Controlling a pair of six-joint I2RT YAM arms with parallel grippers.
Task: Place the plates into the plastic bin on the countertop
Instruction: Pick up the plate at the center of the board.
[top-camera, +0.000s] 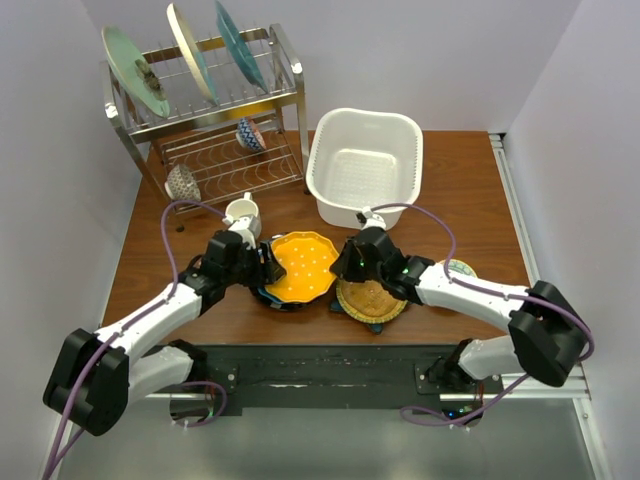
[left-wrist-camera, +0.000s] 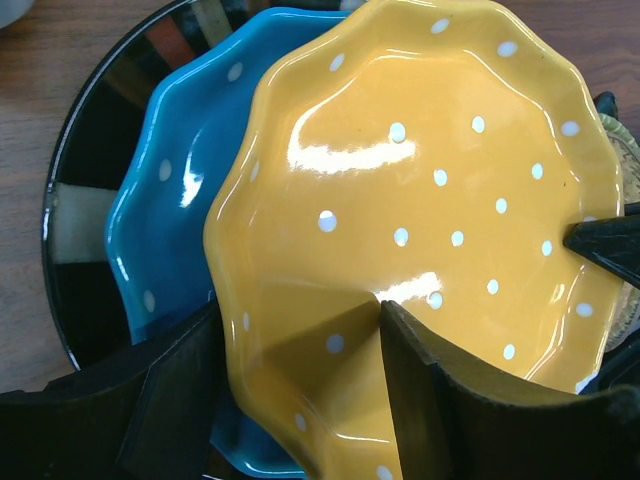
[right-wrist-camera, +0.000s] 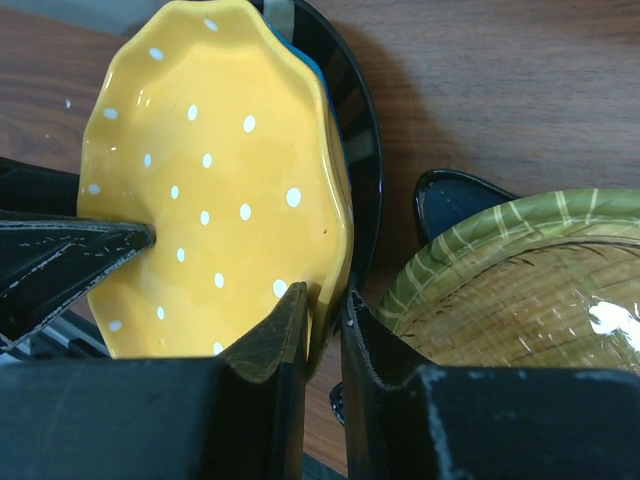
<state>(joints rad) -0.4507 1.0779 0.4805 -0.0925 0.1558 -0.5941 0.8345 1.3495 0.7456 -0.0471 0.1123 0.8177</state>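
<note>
Where the two arms meet at the middle of the worktop (top-camera: 470, 200), the orange dotted scalloped plate (top-camera: 300, 265) is held between them, the left tool (left-wrist-camera: 300, 310) at its left edge and the right tool (right-wrist-camera: 322, 295) at its right edge. The right tool's jaws stand narrow and are clamped on the plate's rim. The left tool's jaws stand wider and straddle the opposite rim, one finger (left-wrist-camera: 425, 400) lying on the plate's face. Whether they actually press on it cannot be told. Directly under the orange plate lies a blue dotted plate (left-wrist-camera: 170, 210), and beneath that a black-rimmed plate (left-wrist-camera: 90, 240). Just beside the right tool sits a green-rimmed amber plate (right-wrist-camera: 520, 290). The white plastic bin (top-camera: 322, 170) stands on the worktop beyond the plates, apart from them, with no plate inside it. A wire dish rack (top-camera: 215, 150) stands to the bin's left.
</note>
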